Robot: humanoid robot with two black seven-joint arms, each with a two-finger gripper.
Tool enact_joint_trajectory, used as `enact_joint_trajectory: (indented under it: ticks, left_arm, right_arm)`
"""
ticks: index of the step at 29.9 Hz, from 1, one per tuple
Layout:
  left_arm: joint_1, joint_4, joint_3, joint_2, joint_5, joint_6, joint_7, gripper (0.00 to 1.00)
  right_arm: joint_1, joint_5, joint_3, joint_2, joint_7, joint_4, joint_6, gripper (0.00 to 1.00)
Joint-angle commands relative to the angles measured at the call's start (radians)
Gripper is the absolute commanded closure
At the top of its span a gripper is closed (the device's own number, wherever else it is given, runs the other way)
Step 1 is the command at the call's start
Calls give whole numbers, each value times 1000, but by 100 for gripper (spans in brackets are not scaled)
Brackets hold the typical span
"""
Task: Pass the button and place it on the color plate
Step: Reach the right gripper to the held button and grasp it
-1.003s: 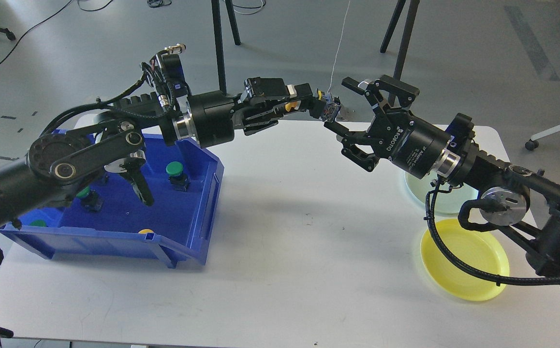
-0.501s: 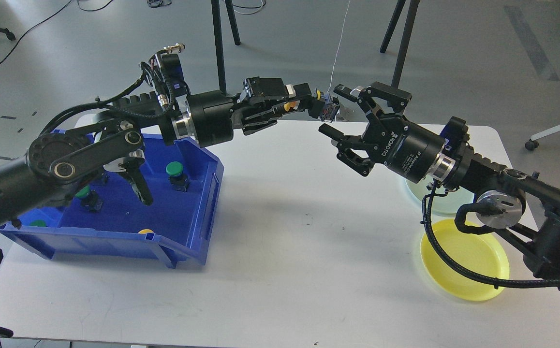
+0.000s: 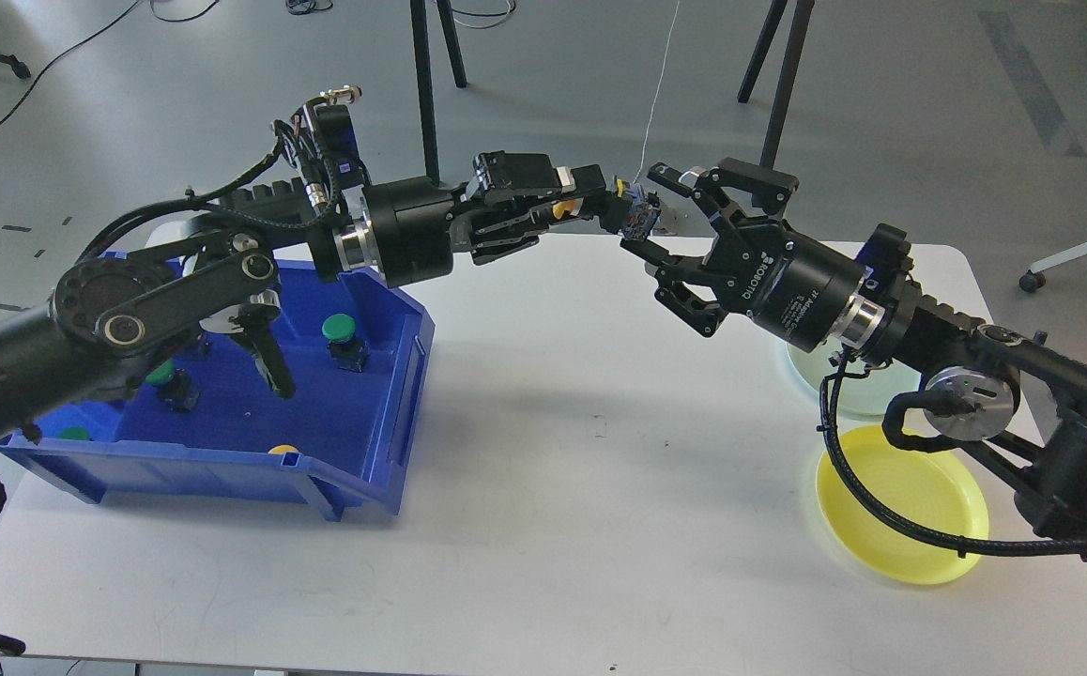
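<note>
Midair, above the table's far edge, the left gripper (image 3: 590,202) clamps the yellow push button (image 3: 635,212), its long axis pointing rightward into the right gripper (image 3: 654,208), whose spread jaws bracket it, not yet closed.

White "ROBOTIQ" lettering with a small logo mark is legible on the black cylindrical body of the right end effector (image 3: 661,214), followed by smaller white print beginning "2F" whose remaining lines are too small to read; no other text is legible in the head view.
</note>
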Motion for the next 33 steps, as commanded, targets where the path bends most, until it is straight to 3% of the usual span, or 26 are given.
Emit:
enact_joint_trajectory:
  ticks: [1, 18, 25, 29, 33]
  left_arm:
    - [0, 0, 0, 0, 0, 1, 0, 92]
    - [0, 2, 0, 0, 0, -8, 0, 92]
    - [2, 2, 0, 0, 0, -7, 0, 91]
    - [3, 2, -2, 0, -3, -7, 0, 87]
    - [8, 2, -23, -3, -8, -4, 0, 68]
  right_arm:
    - [0, -1, -2, 0, 0, -2, 0, 46]
    - [0, -5, -2, 0, 0, 0, 0, 71]
    - [0, -5, -2, 0, 2, 0, 0, 77]
    - [0, -5, -2, 0, 11, 0, 0, 79]
    - [0, -5, -2, 0, 14, 0, 0, 81]
